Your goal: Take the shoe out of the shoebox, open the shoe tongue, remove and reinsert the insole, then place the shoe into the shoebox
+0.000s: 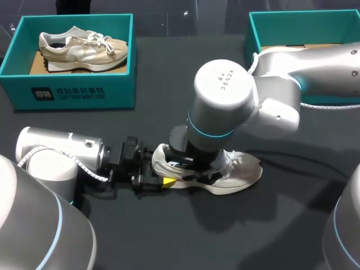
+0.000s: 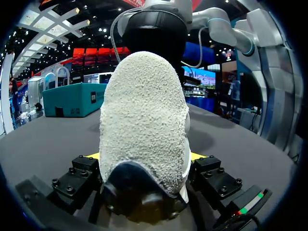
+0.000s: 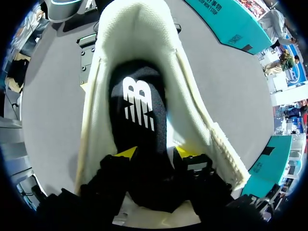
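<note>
A pale shoe [image 1: 239,171] rests on its sole in the middle of the dark counter [image 1: 185,236], outside the teal shoebox [image 1: 79,93] at the far left, which holds another shoe [image 1: 79,48]. The left fingers [image 2: 83,174] clench its heel from both sides. The right fingers [image 3: 126,152] reach into the opening, grasping the black insole [image 3: 139,101].

The left hand [image 2: 145,161] clamps the shoe [image 2: 144,106] by its heel on the dark desk [image 2: 43,144]; a teal shoebox [image 2: 72,98] stands well apart beyond it.
</note>
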You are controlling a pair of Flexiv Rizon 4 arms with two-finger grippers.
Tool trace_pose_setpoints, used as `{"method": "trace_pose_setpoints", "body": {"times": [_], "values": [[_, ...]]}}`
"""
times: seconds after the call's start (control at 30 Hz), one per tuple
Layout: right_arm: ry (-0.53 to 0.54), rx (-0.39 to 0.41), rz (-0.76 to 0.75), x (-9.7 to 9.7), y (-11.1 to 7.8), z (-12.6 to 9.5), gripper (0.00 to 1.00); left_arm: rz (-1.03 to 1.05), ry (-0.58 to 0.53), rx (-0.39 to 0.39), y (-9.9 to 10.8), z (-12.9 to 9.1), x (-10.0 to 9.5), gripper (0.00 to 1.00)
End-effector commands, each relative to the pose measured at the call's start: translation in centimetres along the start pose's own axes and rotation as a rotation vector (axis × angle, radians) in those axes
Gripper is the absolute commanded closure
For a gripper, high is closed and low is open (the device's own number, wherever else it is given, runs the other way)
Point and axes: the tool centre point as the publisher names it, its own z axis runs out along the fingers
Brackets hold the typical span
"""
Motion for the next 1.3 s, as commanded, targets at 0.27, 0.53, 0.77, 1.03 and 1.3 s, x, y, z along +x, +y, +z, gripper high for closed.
{"method": "trace_pose_setpoints", "body": {"times": [0.27,0.53,0.77,1.03,1.3], "values": [[0.135,-0.018,-0.036,1.1,0.3,2.9,0.59,-0.001,0.000,-0.001,0.2,-0.1,-0.1,1.00],[0.169,-0.049,0.006,3.9,-0.3,3.9,0.77,-0.001,0.000,-0.001,0.2,-0.1,-0.1,1.00],[0.177,-0.057,0.013,4.6,-0.5,4.0,1.00,-0.001,0.000,-0.001,0.2,-0.1,-0.1,1.00],[0.130,-0.107,0.006,3.4,-0.9,2.3,1.00,-0.001,0.000,-0.001,0.2,-0.1,-0.1,1.00],[0.050,-0.182,-0.017,1.6,-0.9,-0.5,1.00,-0.001,0.000,-0.001,0.2,-0.1,-0.1,1.00]]}}
